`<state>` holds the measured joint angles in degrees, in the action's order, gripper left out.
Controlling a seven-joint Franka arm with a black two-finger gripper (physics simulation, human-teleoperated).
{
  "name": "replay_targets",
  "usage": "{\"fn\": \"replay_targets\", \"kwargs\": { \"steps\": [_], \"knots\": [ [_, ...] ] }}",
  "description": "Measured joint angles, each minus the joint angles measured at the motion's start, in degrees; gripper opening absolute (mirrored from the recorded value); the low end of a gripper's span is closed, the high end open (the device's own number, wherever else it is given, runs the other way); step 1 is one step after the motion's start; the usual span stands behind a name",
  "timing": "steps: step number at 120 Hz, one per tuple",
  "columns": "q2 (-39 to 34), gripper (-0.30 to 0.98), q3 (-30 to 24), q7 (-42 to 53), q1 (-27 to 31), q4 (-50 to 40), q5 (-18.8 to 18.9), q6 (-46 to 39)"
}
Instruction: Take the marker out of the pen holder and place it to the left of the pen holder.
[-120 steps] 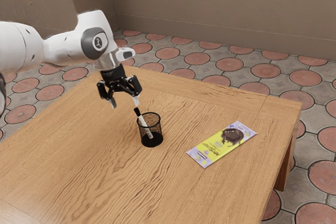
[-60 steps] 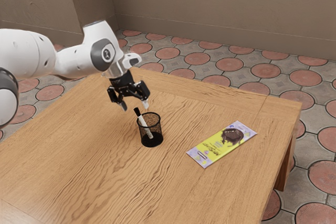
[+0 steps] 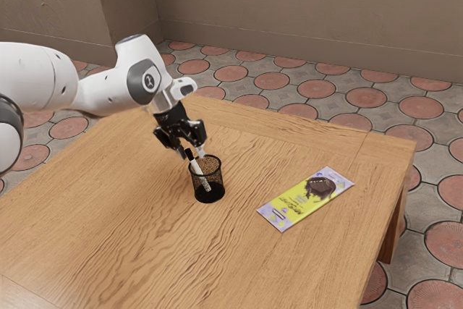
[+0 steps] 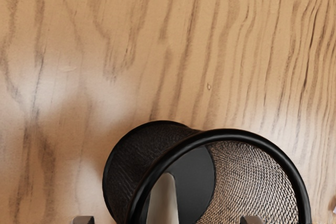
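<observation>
The marker (image 3: 197,169) was seen in the pen holder (image 3: 219,179), leaned rather than upright, its foot down near the base and its black cap raised above the rim at the exterior view's left. Its long axis was thus directed up and out of the holder toward the gripper (image 3: 191,154), by which the cap was flanked, one finger on either side. In the wrist view the marker was shown roughly midway between the two fingertips, which were set well apart. The gripper was judged to be unclenched, with no grip taken on anything.

On that relation the next move was judged to depend: the fingers were to be brought together across the slanted barrel, and the marker was then to be drawn out along its own lean. With one fingertip set close to the rim, the wire edge could be caught and the holder tipped or dragged. Farther out, the chocolate bar (image 3: 307,199) was laid flat on the table (image 3: 130,236), well apart from the holder, where no hindrance was expected from it.
</observation>
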<state>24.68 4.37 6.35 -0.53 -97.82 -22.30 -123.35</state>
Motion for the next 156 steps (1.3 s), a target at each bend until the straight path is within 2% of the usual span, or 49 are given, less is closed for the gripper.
{"fn": "replay_targets", "kwargs": {
  "steps": [11, 22, 43, 53, 65, 85, 98, 109, 126, 149, 156],
  "knots": [
    [-0.02, 0.14, -0.05, 0.25, 0.0, 0.12, -0.03, 0.43],
    [0.0, 0.04, -0.06, 0.45, 0.0, 0.35, -0.04, 0.84],
    [-0.17, -0.04, 0.0, 0.69, -0.07, 3.26, 0.5, 3.38],
    [-2.57, -0.06, 0.09, 1.01, -0.09, 4.16, 1.19, 5.9],
    [-5.19, -0.07, 1.1, 1.33, -0.1, 7.71, 5.24, 12.34],
    [-6.99, -0.09, 2.96, 1.67, 0.02, 14.96, 15.08, 27.81],
    [-4.37, -0.09, 4.12, 1.12, 0.07, 16.06, 20.31, 37.3],
    [-0.81, -0.1, 4.47, 0.23, 0.11, 16.45, 22.76, 44.3],
    [8.03, -0.1, 4.91, -0.83, 0.09, 23.32, 24.68, 51.93],
    [13.17, -0.09, 5.07, -1.79, 0.44, 27.16, 25.74, 58.05],
    [14.07, 0.01, 5.06, -2.04, 0.43, 27.38, 25.68, 59.01]
  ]
}}
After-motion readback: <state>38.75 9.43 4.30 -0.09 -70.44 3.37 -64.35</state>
